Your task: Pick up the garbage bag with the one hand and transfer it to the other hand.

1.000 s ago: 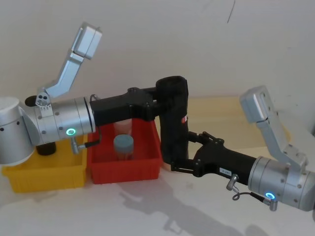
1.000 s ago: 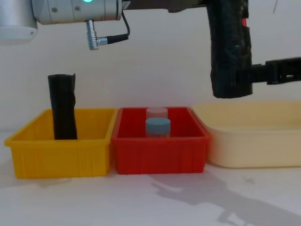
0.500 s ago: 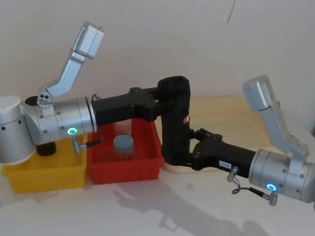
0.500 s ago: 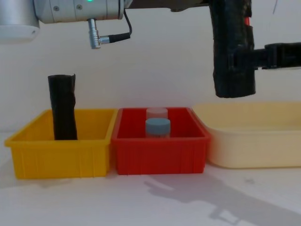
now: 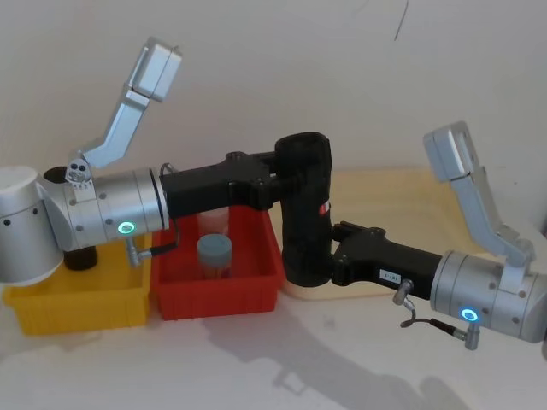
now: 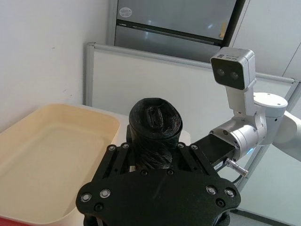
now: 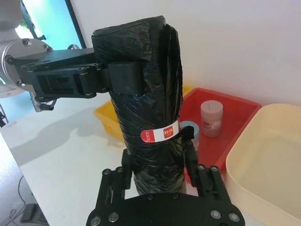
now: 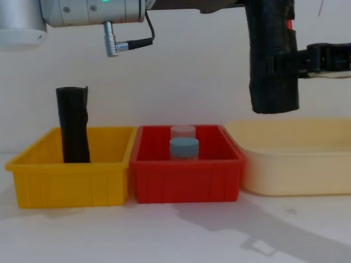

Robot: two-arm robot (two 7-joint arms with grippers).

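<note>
The garbage bag [image 5: 304,201], a tall black roll with a small red mark, hangs upright in the air above the gap between the red bin and the cream tray. My left gripper [image 5: 293,178], on the green-lit arm, is shut on its upper part. My right gripper [image 5: 321,263], on the blue-lit arm, has its fingers [image 7: 188,155] pressed against both sides of the roll's lower part, below the red label. The chest view shows the garbage bag [image 8: 272,87] high at the right, with the right gripper [image 8: 283,63] clamped across it.
A yellow bin [image 8: 71,181] at the left holds another upright black roll [image 8: 73,126]. Beside it a red bin [image 8: 186,178] holds a blue-lidded jar [image 8: 184,148] and a pale jar behind. A cream tray [image 8: 296,164] lies at the right.
My right gripper has moved only slightly and still has its fingers around the bottom of the bag. The left gripper and the bag have stayed nearly still.
</note>
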